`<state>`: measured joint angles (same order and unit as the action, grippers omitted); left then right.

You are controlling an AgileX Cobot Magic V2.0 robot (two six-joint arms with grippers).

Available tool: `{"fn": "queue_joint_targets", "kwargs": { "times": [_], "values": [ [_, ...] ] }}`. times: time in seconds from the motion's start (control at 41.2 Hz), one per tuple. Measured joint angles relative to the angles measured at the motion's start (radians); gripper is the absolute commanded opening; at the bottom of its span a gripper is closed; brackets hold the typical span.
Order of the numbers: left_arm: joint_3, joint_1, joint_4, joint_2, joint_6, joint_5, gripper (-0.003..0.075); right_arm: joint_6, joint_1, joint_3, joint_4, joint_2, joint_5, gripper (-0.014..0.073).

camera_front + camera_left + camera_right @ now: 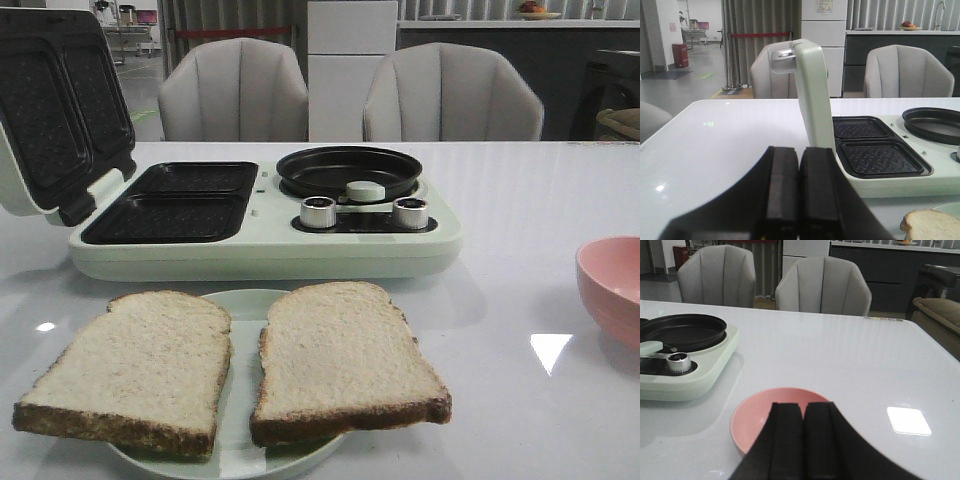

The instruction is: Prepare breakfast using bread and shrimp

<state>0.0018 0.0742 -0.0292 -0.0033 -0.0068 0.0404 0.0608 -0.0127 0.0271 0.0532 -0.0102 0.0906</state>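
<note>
Front view gives me the two bread slices, the left slice (128, 368) and the right slice (345, 362), lying flat side by side on a pale green plate (240, 452) at the near edge of the white tabletop (520, 200); their inner edges are just beside each other, and I cannot tell if they touch; both overhang the plate's rim. Beyond the plate sits the pale green breakfast maker (265, 245), its lid (55, 115) raised on the left over two dark grill wells (180, 203), a round black pan (349, 170) on its right half, two silver knobs (317, 211) in front of the pan. A pink bowl (612, 285) stands to the right, well apart from the plate. I see no shrimp in any view; the bowl's inside is partly hidden. The left claw (799, 187) has its black pads pressed together on nothing; the right claw (803, 440) is likewise closed and empty, low over the pink bowl's near side.
</note>
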Motion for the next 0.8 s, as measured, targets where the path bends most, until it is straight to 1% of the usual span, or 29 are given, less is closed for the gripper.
{"fn": "queue_joint_targets", "kwargs": {
  "times": [0.316,0.486,0.608,0.802],
  "values": [
    [0.0,0.0,0.0,0.0,0.0,-0.008,0.0099,0.0,0.0,0.0,0.002,0.0,-0.018,0.0007],
    [0.0,0.0,-0.022,0.0,0.0,-0.066,0.0099,0.0,0.0,-0.02,0.035,0.0,-0.036,0.0007],
    [-0.026,0.0,-0.029,0.0,0.0,-0.072,0.0099,0.0,0.0,-0.113,0.039,0.0,0.006,0.0007],
    [-0.213,0.0,0.009,0.0,0.0,-0.056,0.0099,0.0,0.0,-0.295,0.042,0.0,0.068,0.0007]
  ]
}}
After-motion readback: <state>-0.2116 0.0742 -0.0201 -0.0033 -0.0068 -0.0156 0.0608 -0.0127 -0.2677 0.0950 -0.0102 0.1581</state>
